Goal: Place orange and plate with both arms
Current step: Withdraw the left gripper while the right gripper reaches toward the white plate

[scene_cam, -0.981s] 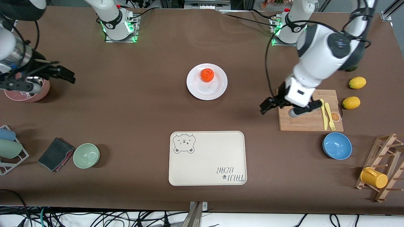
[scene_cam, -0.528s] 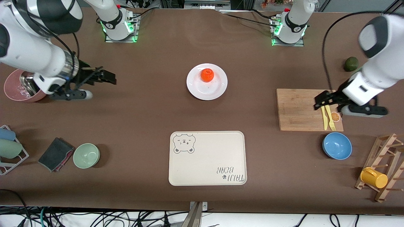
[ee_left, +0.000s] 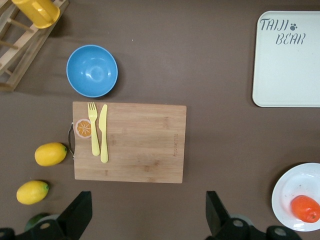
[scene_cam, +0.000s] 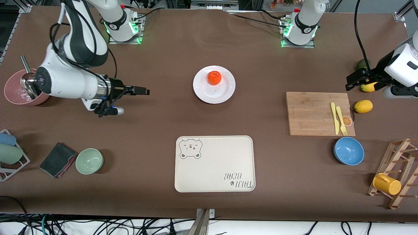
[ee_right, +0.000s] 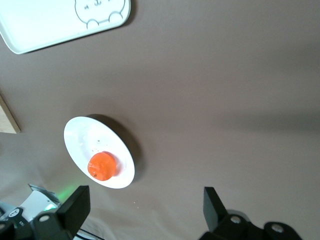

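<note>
The orange point(scene_cam: 214, 77), glossy and slightly flattened, sits on the round white plate point(scene_cam: 225, 93) at mid-tabletop, farther from the front camera than the cream bear-print tray point(scene_cam: 214, 163), and neither has shifted in the last second. What has changed is the arms: the right gripper point(scene_cam: 141, 91) has swung in from the pink bowl point(scene_cam: 13, 94) at its end of the tabletop to hover near the plate, jaws spread wide and empty. The left gripper point(scene_cam: 354, 80) has pulled away from the wooden cutting board point(scene_cam: 310, 112) to hang over the matte yellow lemons point(scene_cam: 363, 106), also wide open and empty, so I judge the right arm is lining up its approach.
</note>
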